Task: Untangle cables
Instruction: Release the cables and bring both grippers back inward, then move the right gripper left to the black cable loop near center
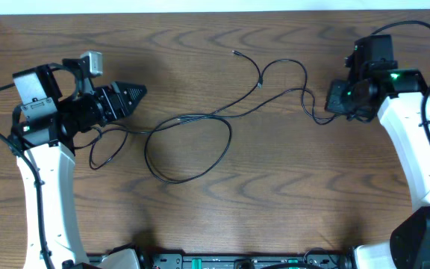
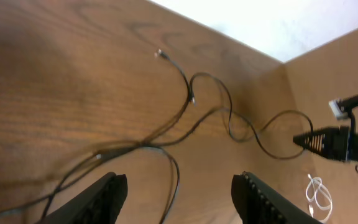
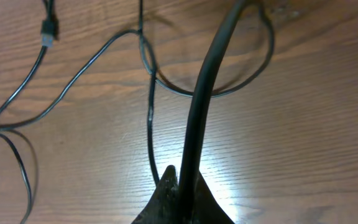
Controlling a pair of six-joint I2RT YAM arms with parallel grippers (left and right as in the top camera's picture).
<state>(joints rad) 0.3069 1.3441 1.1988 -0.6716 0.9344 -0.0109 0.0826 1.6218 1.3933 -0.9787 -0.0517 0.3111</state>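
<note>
Thin black cables point(image 1: 200, 116) lie tangled across the wooden table, with one big loop in the middle and smaller loops towards the right. A small plug end point(image 1: 234, 52) rests at the back. My left gripper point(image 1: 140, 93) hovers over the left part of the tangle. In the left wrist view it point(image 2: 179, 180) is open, and a cable point(image 2: 185, 81) runs on the table below the gap, not gripped. My right gripper point(image 1: 333, 101) sits at the right end of the tangle. It point(image 3: 182, 171) is shut on a cable point(image 3: 197, 106) that rises out from between its fingers.
A second thin cable point(image 3: 149, 112) and a plug point(image 3: 50, 28) lie just ahead of the right gripper. A white cord point(image 2: 319, 193) shows at the lower right of the left wrist view. The table's back edge point(image 1: 215, 9) meets a white wall.
</note>
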